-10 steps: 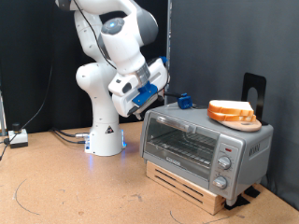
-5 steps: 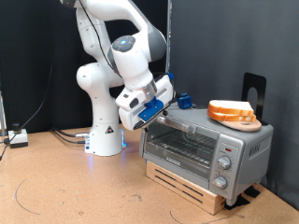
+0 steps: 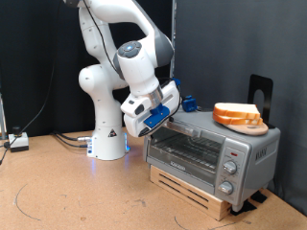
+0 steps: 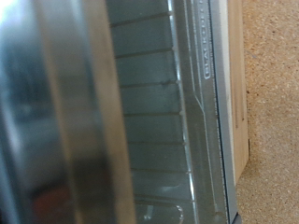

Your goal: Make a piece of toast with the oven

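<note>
Toast [image 3: 239, 116] is sitting on top of the oven [image 3: 211, 151], near the end that is toward the exterior view's right, and it is looking like two pale slices with orange-brown crust stacked together. I am seeing the oven resting on a low wooden stand [image 3: 197, 194] on the brown worktop [image 3: 77, 192]. Its glass door [image 3: 185, 149] is looking closed, with the wire rack showing behind the glass. Two round knobs [image 3: 230, 166] are lining up one under the other on the front of the oven, at the exterior view's right. I am holding the white arm bent down so that the claw [image 3: 156, 122] is hanging right at the top corner of the oven, on the exterior view's left, close to the top edge of the door. The blue parts of the hand are pointing at the oven. I am holding the claw wide open, and nothing is showing between the fingers. In the wrist view I am looking very close at the door glass [image 4: 154, 103] and the rack bars behind it, with a blurry metal bar [image 4: 75, 112] crossing in front and a strip of worktop [image 4: 276, 112] beside the oven.
</note>
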